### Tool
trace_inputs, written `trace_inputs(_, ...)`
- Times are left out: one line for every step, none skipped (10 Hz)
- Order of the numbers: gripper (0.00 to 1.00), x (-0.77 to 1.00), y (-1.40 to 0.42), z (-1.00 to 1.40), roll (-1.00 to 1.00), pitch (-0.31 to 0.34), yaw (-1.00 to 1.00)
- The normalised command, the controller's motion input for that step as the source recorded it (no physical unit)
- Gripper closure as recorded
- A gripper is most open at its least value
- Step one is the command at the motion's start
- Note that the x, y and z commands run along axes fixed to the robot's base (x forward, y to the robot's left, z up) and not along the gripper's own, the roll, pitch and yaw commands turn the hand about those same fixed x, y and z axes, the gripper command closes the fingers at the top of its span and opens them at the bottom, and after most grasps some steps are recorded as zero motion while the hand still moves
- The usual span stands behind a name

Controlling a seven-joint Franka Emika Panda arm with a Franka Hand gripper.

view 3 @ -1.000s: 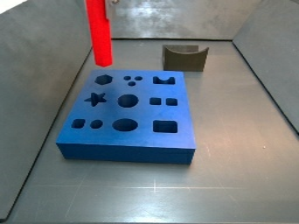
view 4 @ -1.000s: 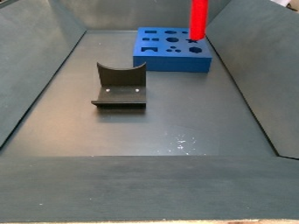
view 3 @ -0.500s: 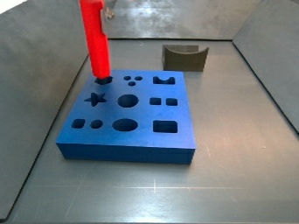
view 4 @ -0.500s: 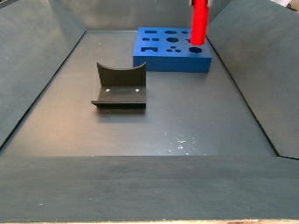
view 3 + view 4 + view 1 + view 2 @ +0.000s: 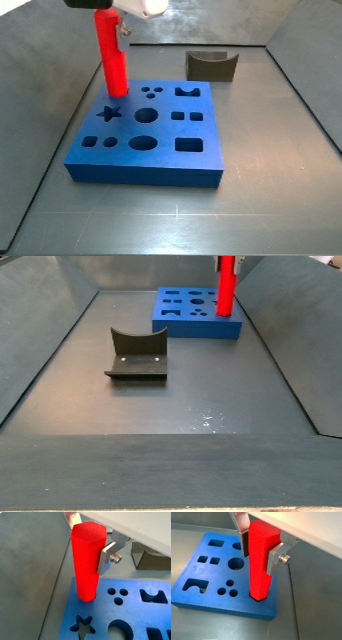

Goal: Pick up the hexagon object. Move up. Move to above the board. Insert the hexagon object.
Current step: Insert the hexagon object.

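The hexagon object (image 5: 112, 58) is a tall red rod, held upright. My gripper (image 5: 115, 24) is shut on its upper part. In both wrist views the silver fingers (image 5: 107, 556) (image 5: 274, 559) clamp the rod (image 5: 88, 562) (image 5: 259, 559) from two sides. The board (image 5: 150, 150) is a flat blue block with shaped holes. The rod's lower end meets the board's far left corner beside the star hole (image 5: 110, 113) and covers the hole there. How deep it sits I cannot tell. In a side view the rod (image 5: 227, 284) stands over the board (image 5: 187, 316).
A dark olive fixture with a curved top (image 5: 211, 65) stands on the floor behind the board; it also shows in a side view (image 5: 136, 354). Grey sloping walls (image 5: 40, 90) enclose the floor.
The gripper has come down with the rod; its lower end, above the board a second ago, now meets the board's corner hole.
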Motion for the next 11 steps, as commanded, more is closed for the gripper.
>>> trace_inputs(1.00, 0.20, 0.03, -0.32, -0.08, 0.000, -0.02)
trace_inputs(1.00, 0.24, 0.14, -0.29, -0.12, 0.000, -0.14)
trace_inputs(1.00, 0.00, 0.00, 0.00, 0.00, 0.010, -0.03)
trace_inputs(1.00, 0.00, 0.00, -0.02, 0.00, 0.000, 0.00)
trace_inputs(1.00, 0.09, 0.03, -0.84, 0.03, 0.000, -0.07)
trace_inputs(1.00, 0.14, 0.11, -1.00, -0.03, 0.000, -0.16)
trace_inputs(1.00, 0.14, 0.11, -1.00, -0.01, 0.000, -0.16)
trace_inputs(1.00, 0.12, 0.07, -1.00, 0.00, 0.000, -0.16)
trace_inputs(1.00, 0.23, 0.05, -1.00, -0.01, 0.000, -0.11)
trace_inputs(1.00, 0.25, 0.04, -1.00, -0.02, 0.026, -0.10)
trace_inputs(1.00, 0.23, 0.04, -1.00, -0.03, 0.024, -0.09)
